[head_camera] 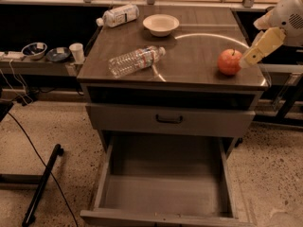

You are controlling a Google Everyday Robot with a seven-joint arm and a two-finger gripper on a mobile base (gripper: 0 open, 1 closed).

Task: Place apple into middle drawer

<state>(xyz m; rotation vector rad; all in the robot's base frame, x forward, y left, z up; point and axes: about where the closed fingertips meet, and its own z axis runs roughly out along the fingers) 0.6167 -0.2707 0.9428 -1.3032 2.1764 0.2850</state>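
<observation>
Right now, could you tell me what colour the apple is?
The apple is red-orange, clearest in the camera view; the gripper hovers beside it.

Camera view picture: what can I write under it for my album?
The robot's hand hovers right beside the apple on the cabinet top, middle drawer open below.

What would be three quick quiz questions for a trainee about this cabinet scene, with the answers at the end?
1. True or false: the apple already lies in the middle drawer.
2. How many bottles lie on the cabinet top?
3. Where is the gripper? A) close beside the apple, B) inside the middle drawer, C) over the bottles.

Key: 1 false, the apple sits on the cabinet top and the open drawer holds nothing; 2 two; 3 A.
</observation>
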